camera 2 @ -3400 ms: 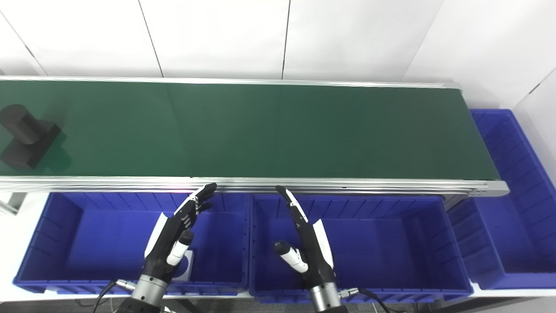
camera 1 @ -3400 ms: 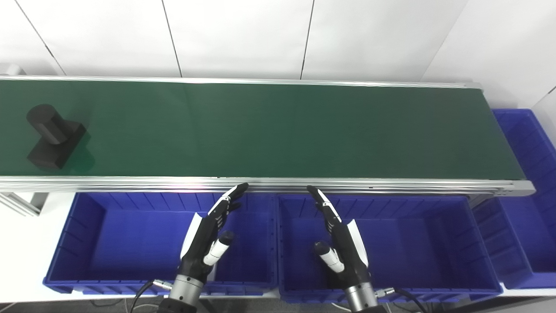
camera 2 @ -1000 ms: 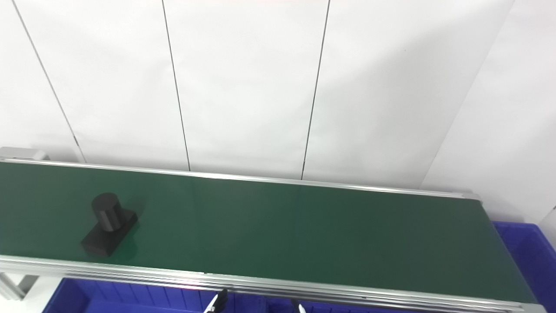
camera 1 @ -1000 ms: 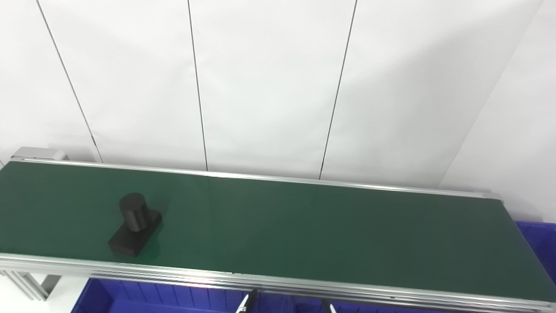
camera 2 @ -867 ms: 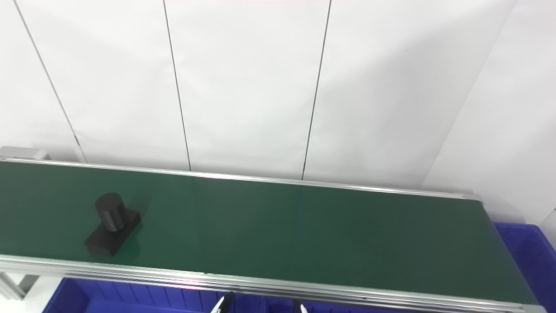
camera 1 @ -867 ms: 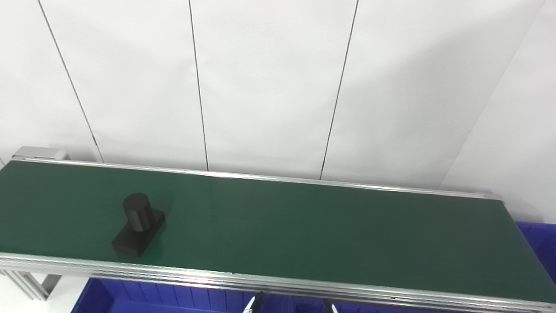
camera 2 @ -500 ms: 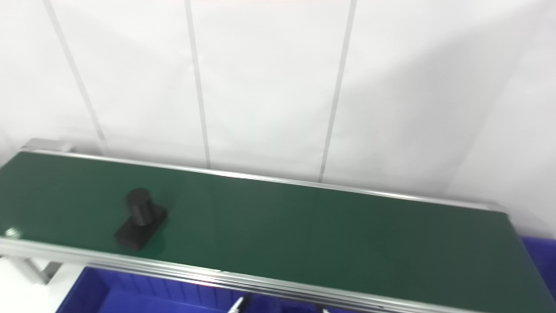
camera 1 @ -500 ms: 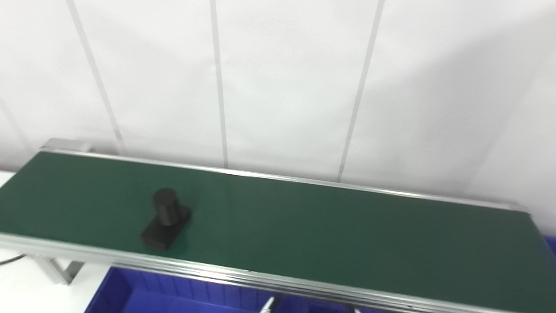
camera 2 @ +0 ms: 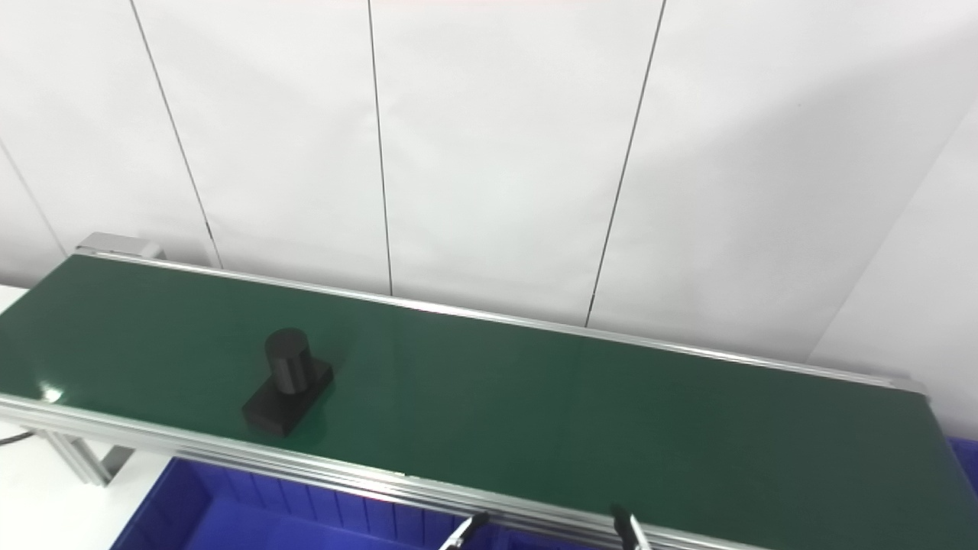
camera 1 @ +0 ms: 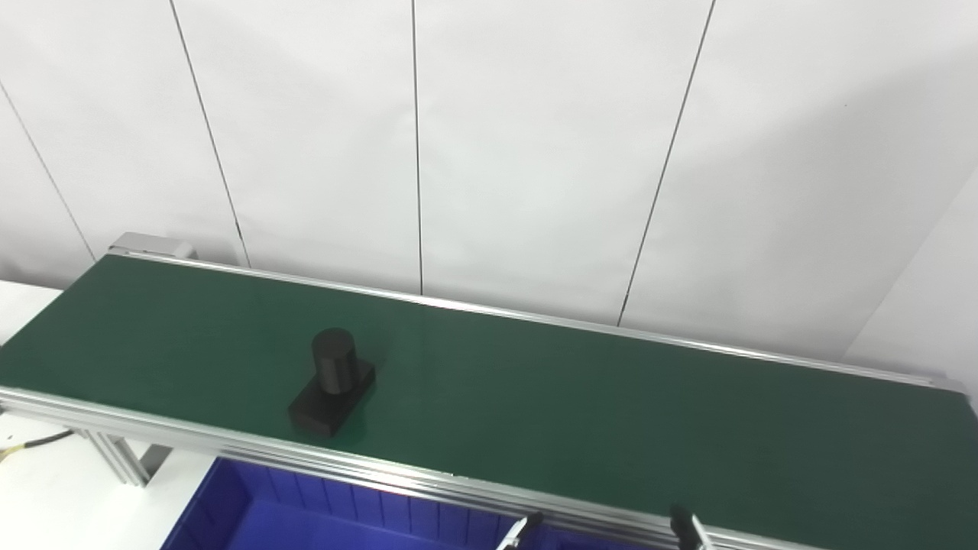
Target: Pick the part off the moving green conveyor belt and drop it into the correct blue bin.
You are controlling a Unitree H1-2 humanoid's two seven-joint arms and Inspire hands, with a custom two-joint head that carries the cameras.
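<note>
A black part [camera 1: 332, 382], an upright cylinder on a flat rectangular base, rides on the green conveyor belt [camera 1: 611, 412] left of centre, near the front rail; it also shows in the right eye view [camera 2: 288, 382]. Only a fingertip of my left hand [camera 1: 518, 531] and of my right hand [camera 1: 686, 527] show at the bottom edge, just in front of the belt's front rail. Both are well to the right of the part and apart from it. The rest of each hand is out of frame.
A blue bin [camera 1: 306, 512] sits below the front rail at the bottom left, mostly cut off. A corner of another blue bin [camera 2: 966, 458] shows at the right end of the belt. White table surface [camera 1: 46, 504] lies at the left; a white panel wall stands behind.
The camera has tilted up and turned left, so the bins and hands have mostly left the picture. The part has travelled rightward along the belt. The fingertips stay by the front rail.
</note>
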